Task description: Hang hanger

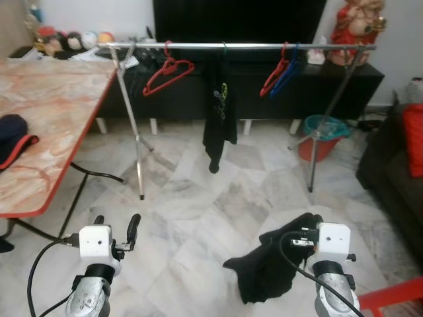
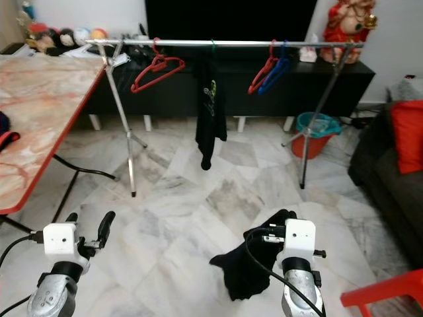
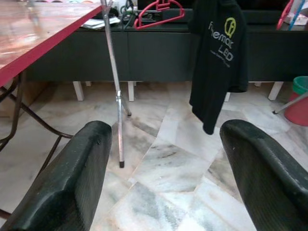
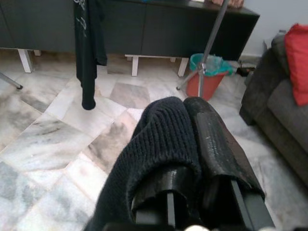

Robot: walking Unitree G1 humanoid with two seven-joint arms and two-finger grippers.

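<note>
My right gripper [image 1: 305, 228] is clamped on a black garment [image 1: 271, 267] that droops toward the marble floor [image 1: 198, 218]; I cannot make out a hanger inside it. My left gripper [image 1: 116, 228] is spread apart and holds nothing. The clothes rail [image 1: 264, 46] stands well ahead, already carrying a red hanger [image 1: 168, 72], a black T-shirt [image 1: 219, 109] and a red-and-blue hanger pair [image 1: 281, 72]. I judge the hanging not yet done: approach and hooking remain. The table [image 1: 46, 125] flanks my left, a teal bucket [image 1: 324, 132] and dark sofa [image 1: 396, 185] my right; the path between looks passable.
</note>
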